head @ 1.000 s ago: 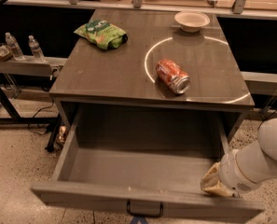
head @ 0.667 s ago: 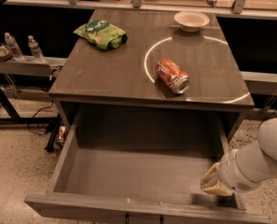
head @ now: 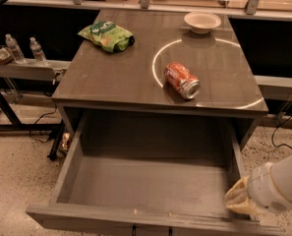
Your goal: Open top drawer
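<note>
The top drawer [head: 150,183] stands pulled far out from under the grey table top [head: 126,77]. Its deep grey box shows bare inside. Its front rail [head: 135,214] runs along the bottom edge of the view, and only the dark stubs of the handle [head: 134,228] show there. My gripper [head: 240,200] is at the drawer's front right corner, at the end of the white arm [head: 278,188]. Its tan fingers show where it meets the front rail.
On the table top lie a green chip bag [head: 106,36], a red soda can [head: 182,80] on its side and a white bowl [head: 202,21]. Two water bottles [head: 14,48] stand on a shelf at left. Cables run on the speckled floor [head: 17,171].
The drawer has slid further out toward the camera, so its handle has dropped to the bottom edge of the view. The arm has stayed at the front right corner, moving a little to the right.
</note>
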